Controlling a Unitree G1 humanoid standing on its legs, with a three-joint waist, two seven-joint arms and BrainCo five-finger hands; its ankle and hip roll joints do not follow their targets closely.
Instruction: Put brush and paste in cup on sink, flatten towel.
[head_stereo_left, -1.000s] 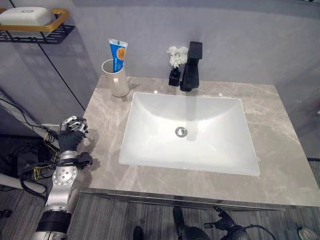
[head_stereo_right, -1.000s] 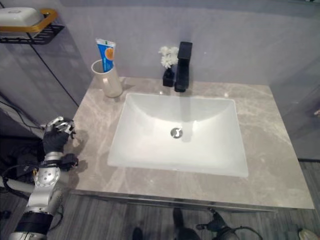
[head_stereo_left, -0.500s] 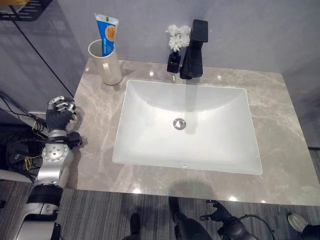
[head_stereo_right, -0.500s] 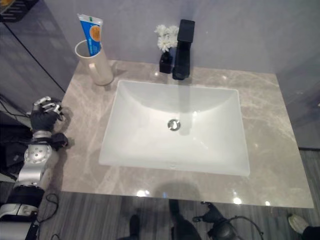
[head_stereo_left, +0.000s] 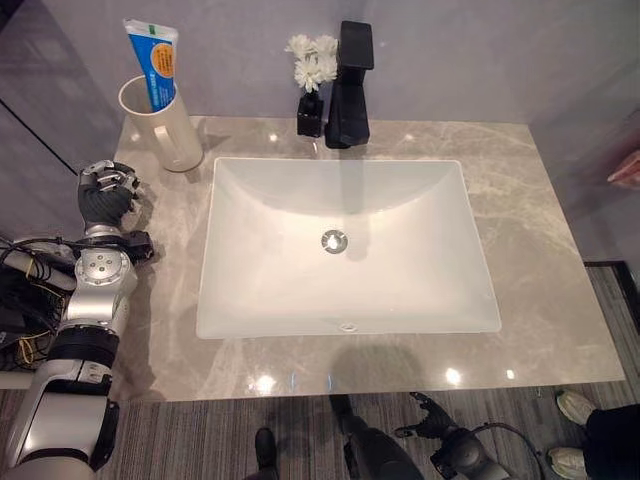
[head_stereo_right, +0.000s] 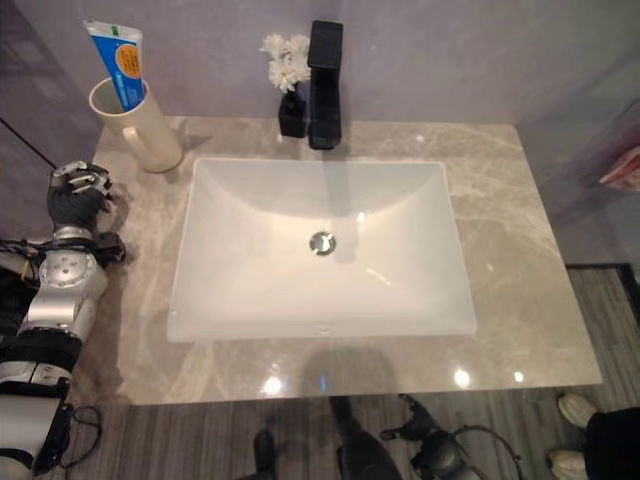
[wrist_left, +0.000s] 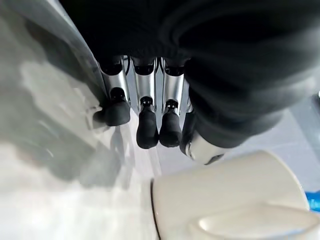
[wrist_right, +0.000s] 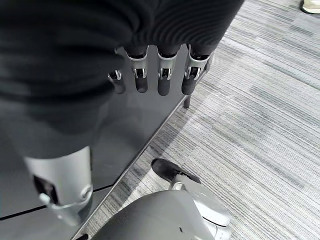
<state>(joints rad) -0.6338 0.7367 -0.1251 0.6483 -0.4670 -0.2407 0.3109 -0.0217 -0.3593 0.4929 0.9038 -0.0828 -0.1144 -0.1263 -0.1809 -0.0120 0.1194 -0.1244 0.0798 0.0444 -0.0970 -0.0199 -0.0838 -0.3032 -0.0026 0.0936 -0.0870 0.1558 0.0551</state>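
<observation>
One item, the paste (head_stereo_left: 152, 62), stands in the cup (head_stereo_left: 160, 125); we see no brush or towel. Our left hand (head_stereo_left: 103, 193) hovers curled and empty beside it, right hand (wrist_right: 155, 75) relaxed below

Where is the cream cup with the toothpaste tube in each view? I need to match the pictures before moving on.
Left eye view: cup at the counter's far left corner, just beyond the left hand.
Right eye view: same corner, toothpaste tube standing in it.
Left wrist view: its cream wall sits close past the fingertips.
Right wrist view: floor, no cup.
Shared landmark: the black faucet behind the basin, in both eye views.
</observation>
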